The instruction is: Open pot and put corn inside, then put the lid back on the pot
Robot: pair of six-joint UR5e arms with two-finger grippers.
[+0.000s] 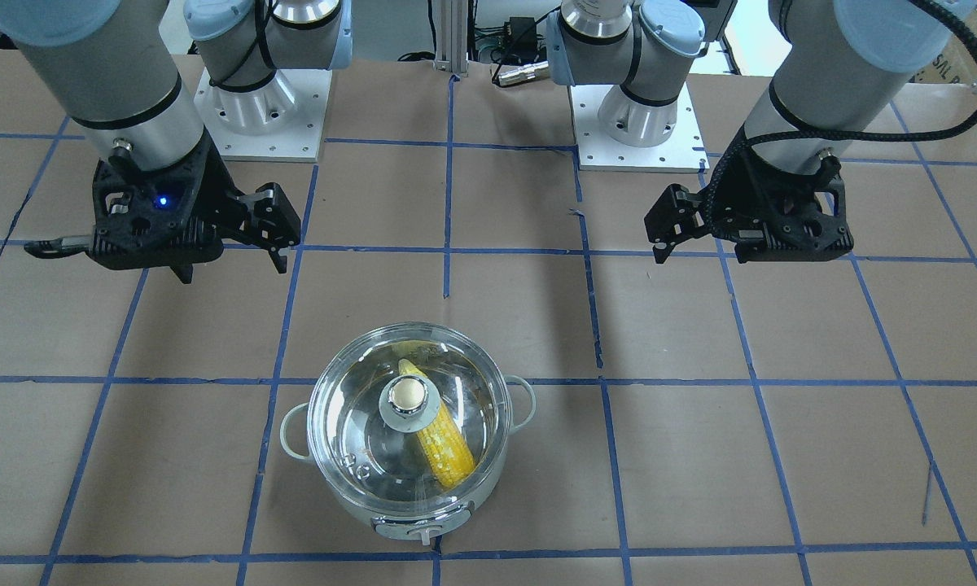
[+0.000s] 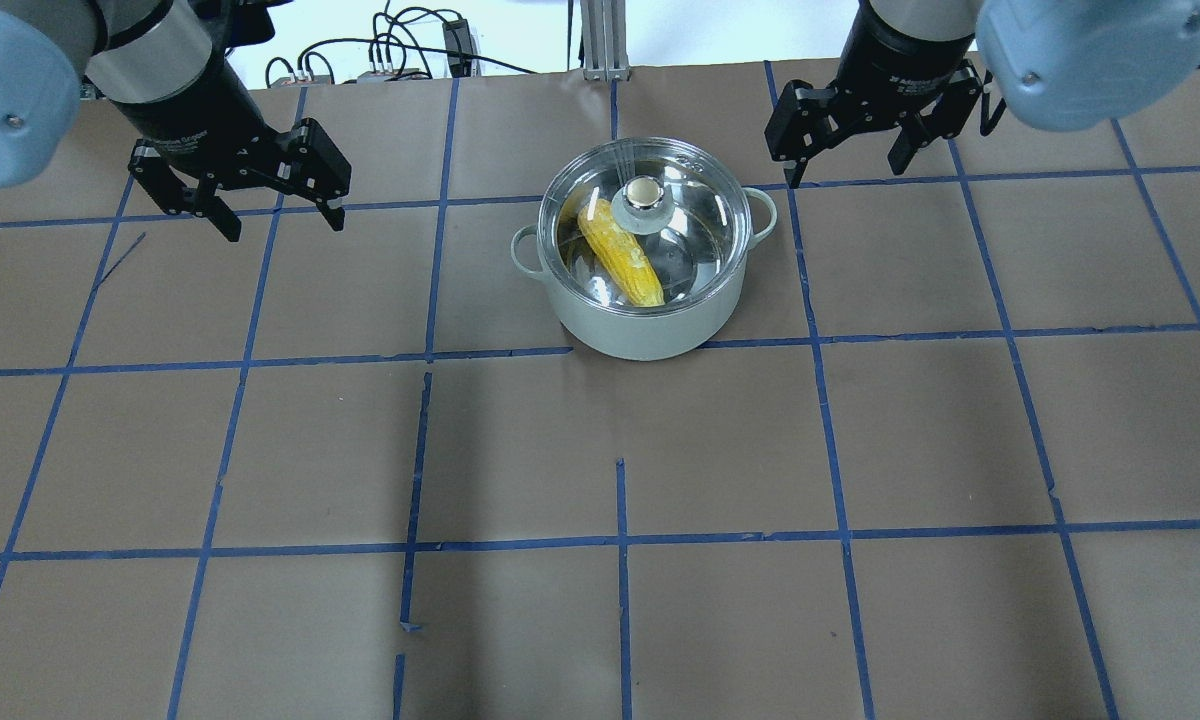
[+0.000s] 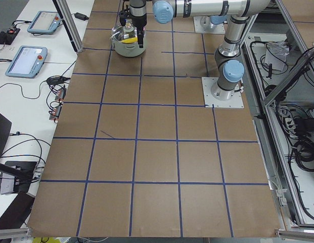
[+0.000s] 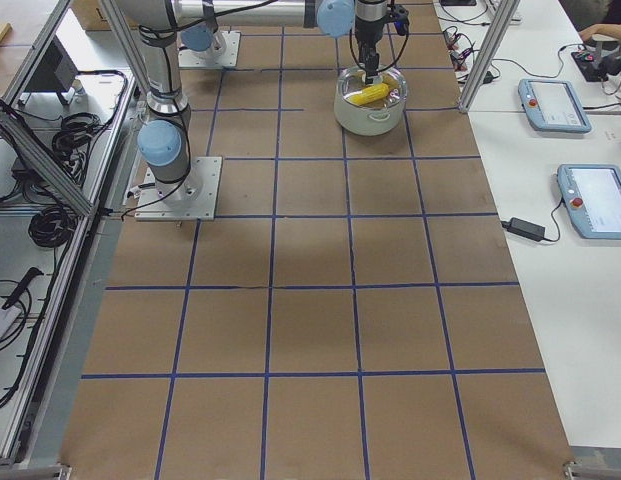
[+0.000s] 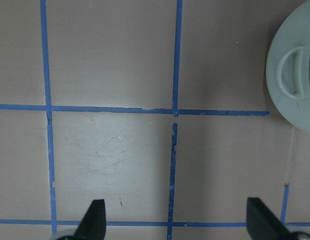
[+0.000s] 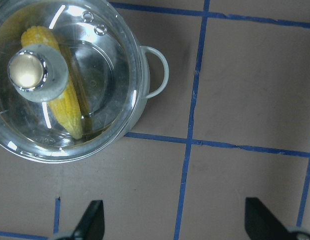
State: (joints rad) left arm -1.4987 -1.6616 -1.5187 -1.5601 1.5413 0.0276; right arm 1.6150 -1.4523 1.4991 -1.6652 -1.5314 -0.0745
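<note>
The lid [image 2: 705,220] sits on the pot [image 2: 650,335], with the corn [image 2: 620,255] lying slantwise inside. The glass is probably rigid, slick and breakable, so the central knob [image 2: 644,190] is the best hold. The left gripper [image 2: 282,222] and right gripper [image 2: 845,172] hang on either side of the pot, fingers spread, empty.

bright, even light from overhead; crisp in the wide views, softer at the wrists.
streaked with white glare across the glass lid [image 1: 354,415] and flared on its knob [image 6: 27,71]; only faint, soft-edged shadows beside the pot [image 2: 640,335] and in dim bands down the middle of the table [image 2: 260,450]; blown out to white past the table's far edge in the overhead view; paler mid-frame and dimmer toward the corners in the left wrist view.
</note>
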